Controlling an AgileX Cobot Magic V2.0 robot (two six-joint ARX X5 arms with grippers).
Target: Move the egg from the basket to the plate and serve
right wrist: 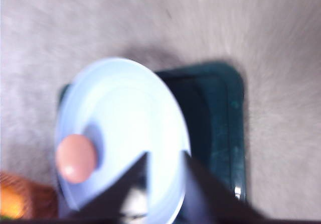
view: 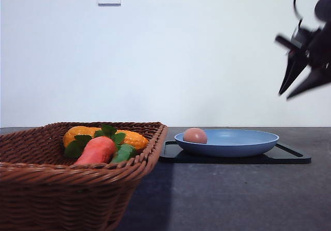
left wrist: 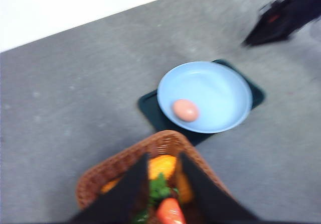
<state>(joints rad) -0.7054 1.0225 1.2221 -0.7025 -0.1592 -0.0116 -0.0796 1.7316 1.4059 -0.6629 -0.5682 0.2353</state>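
1. Egg first: the small, smooth, pale pinkish-brown oval egg (view: pixel 195 135) lies inside the wide, round, matte light blue plastic plate (view: pixel 243 144), close to the rim nearest the basket. You can count the transfer as done.
2. You see the large brown woven wicker basket (view: pixel 31 163) with its braided rim holding the orange-red carrot with green leaves (view: pixel 96 150) and the bumpy yellow-orange corn-like piece (view: pixel 132 138); no egg remains there.
3. The plate sits on the flat black rectangular tray (view: pixel 292 157), which rests on the grey table (view: pixel 217 200) just beside the basket.
4. Your right gripper (view: pixel 299 86) hangs high above the tray's far side in the front view, fingers spread and empty; its wrist camera looks down onto the plate.
5. Your left gripper (left wrist: pixel 163 176) hovers over the basket, fingers apart, pinching nothing.
6. What is left, by my reading, is 1 step: serving. You probably need to take the plate or tray and present it, keeping it level so the egg does not roll off.
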